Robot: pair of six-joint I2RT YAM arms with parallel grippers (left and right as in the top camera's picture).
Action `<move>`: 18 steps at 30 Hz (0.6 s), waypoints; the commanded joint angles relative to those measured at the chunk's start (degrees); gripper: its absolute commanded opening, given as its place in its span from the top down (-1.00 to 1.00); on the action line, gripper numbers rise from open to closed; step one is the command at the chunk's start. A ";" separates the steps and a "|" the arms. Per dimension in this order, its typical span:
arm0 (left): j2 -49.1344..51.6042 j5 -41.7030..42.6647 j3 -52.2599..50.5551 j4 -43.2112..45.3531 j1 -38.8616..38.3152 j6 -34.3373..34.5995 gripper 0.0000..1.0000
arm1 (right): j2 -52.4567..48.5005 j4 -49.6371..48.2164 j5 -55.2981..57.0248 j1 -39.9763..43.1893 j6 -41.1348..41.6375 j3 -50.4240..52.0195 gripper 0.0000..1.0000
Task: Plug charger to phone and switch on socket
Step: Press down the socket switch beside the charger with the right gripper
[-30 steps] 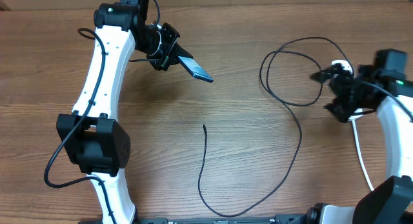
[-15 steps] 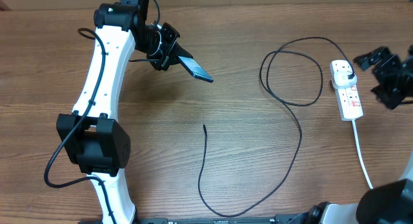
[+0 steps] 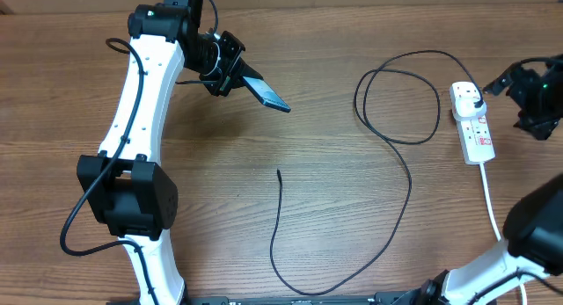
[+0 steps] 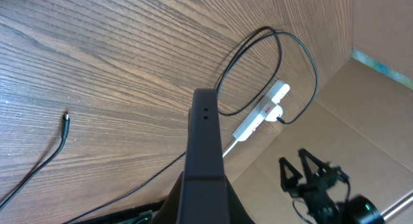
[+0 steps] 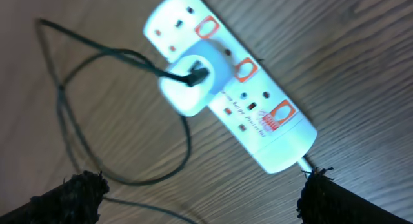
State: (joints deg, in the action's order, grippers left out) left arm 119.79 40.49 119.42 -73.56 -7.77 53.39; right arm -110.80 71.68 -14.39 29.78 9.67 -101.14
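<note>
My left gripper [image 3: 230,69] is shut on the phone [image 3: 266,92] and holds it tilted above the table at the back left. The left wrist view shows the phone edge-on [image 4: 205,140] between that gripper's [image 4: 205,201] jaws. The charger [image 3: 408,177] is a thin black cable. Its free connector [image 3: 279,172] lies on the wood near the middle, also visible as a small tip [image 4: 66,115]. Its other end sits in a white adaptor [image 5: 193,82] on the socket [image 3: 475,125]. My right gripper [image 3: 521,103] hangs open just right of the socket [image 5: 258,114], its fingertips [image 5: 71,195] wide apart and nothing between them.
The socket's white cord [image 3: 493,208] runs toward the front right edge. A cardboard wall [image 4: 381,108] stands behind the table. The cable loops [image 3: 396,103] left of the socket. My left arm [image 3: 132,112] spans the left side.
The right gripper has pulled away from over the socket toward the right edge, uncovering it. The left arm and the phone have not moved.
</note>
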 commanded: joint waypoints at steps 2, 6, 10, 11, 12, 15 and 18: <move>-1.05 0.59 0.85 0.37 0.13 0.20 0.91 | -2.60 -1.33 0.85 0.35 -2.54 -1.31 -1.00; -1.05 -0.09 0.85 0.37 -0.04 0.20 0.92 | -5.07 -3.50 0.83 0.26 -2.49 -1.31 -0.99; -1.05 -0.66 0.85 0.68 -0.20 0.17 0.92 | -6.45 -6.16 0.83 -0.09 -2.51 -1.31 -0.98; -1.05 -0.66 0.85 0.74 -0.20 0.17 0.91 | -6.75 -6.84 0.85 -0.17 -2.51 -1.31 -0.98; -1.05 -0.66 0.85 0.76 -0.22 0.17 0.91 | -7.08 -7.41 0.83 -0.31 -2.49 -1.31 -0.98; -1.05 -0.68 0.85 0.76 -0.24 0.15 0.92 | -8.33 -8.72 0.81 -0.76 -2.47 -1.29 -0.98; -1.05 -1.01 0.85 0.76 -0.26 0.20 0.91 | -9.42 -9.97 0.63 -1.44 -2.47 -1.20 -0.96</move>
State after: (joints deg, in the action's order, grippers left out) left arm 119.79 38.94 119.42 -72.86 -7.77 53.41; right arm -118.58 62.59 -13.98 29.39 7.62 -101.14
